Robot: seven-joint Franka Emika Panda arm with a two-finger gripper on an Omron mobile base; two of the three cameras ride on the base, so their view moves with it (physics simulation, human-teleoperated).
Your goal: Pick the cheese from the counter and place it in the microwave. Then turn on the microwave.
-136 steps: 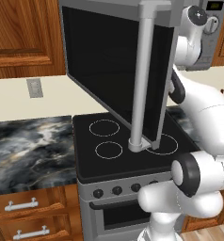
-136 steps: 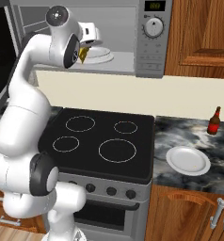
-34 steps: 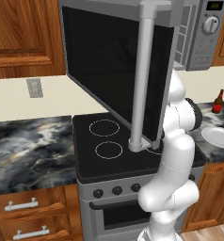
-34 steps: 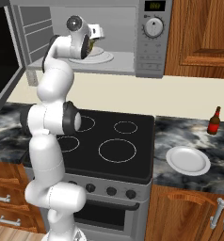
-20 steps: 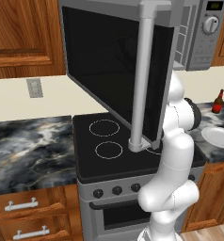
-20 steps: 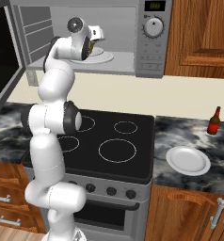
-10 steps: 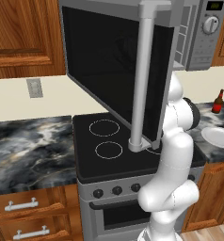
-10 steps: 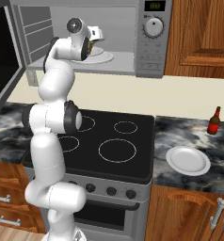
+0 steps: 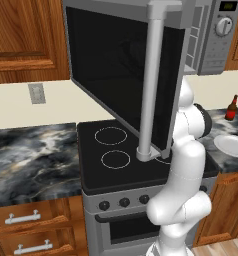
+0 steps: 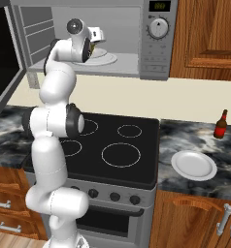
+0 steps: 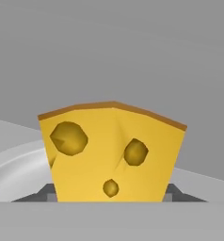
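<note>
The microwave (image 10: 156, 48) stands open above the stove, its dark glass door (image 9: 116, 75) swung wide with the long bar handle (image 9: 153, 85) toward me. My arm reaches up into its cavity. There my gripper (image 10: 93, 46) is shut on the cheese (image 10: 91, 49), just above the white turntable plate (image 10: 107, 59). In the hand view the cheese (image 11: 111, 150), a yellow wedge with holes, sits between the dark fingertips (image 11: 44, 194) of the gripper (image 11: 109, 195), with the grey back wall behind and the turntable rim (image 11: 15, 164) at the left.
Below lies the black stovetop (image 10: 117, 150). The marbled counter (image 10: 205, 140) to its right carries a white plate (image 10: 193, 164) and a brown bottle (image 10: 220, 125). More counter (image 9: 31, 155) runs left of the stove. The open door blocks much of the left base view.
Since 6.8 s ago the arm has straightened and carried the cheese from the microwave's mouth into the cavity. Over the last second it has hardly moved.
</note>
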